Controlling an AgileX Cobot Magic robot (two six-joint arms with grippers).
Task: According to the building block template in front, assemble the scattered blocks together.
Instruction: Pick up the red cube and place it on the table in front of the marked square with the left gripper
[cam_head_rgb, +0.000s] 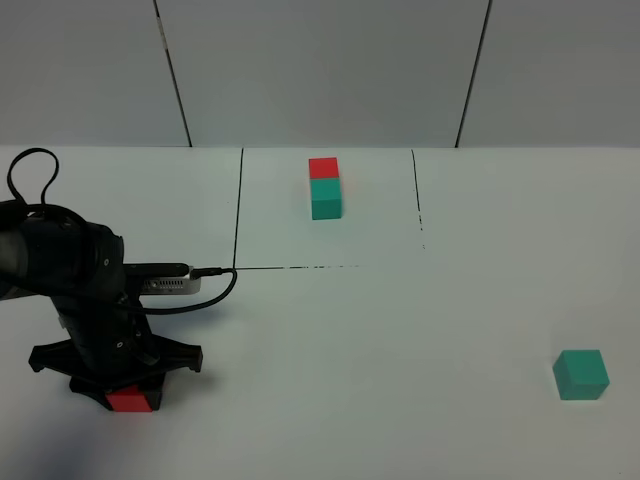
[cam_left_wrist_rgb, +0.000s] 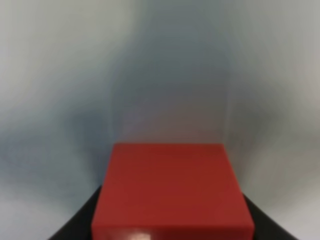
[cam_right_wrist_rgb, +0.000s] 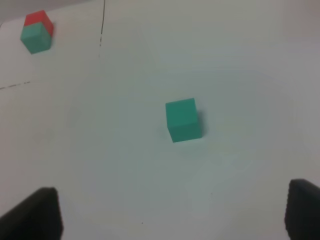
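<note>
Plain, unpatterned red block (cam_head_rgb: 130, 402) near the desk's (cam_head_rgb: 400, 340) near-left corner, framed by the black left gripper (cam_head_rgb: 128, 396) and its black cable (cam_head_rgb: 215, 290); plain teal-green block (cam_head_rgb: 581, 375) near the near-right corner, with black on the right gripper (cam_right_wrist_rgb: 170, 212) too. Red at the far end and teal-green at the near end of the building block template (cam_head_rgb: 325, 187), close to the far edge. White over the desk, ruled with thin black lines partly broken into dashes, below pale grey wall panels (cam_head_rgb: 320, 70) with dark seams.
</note>
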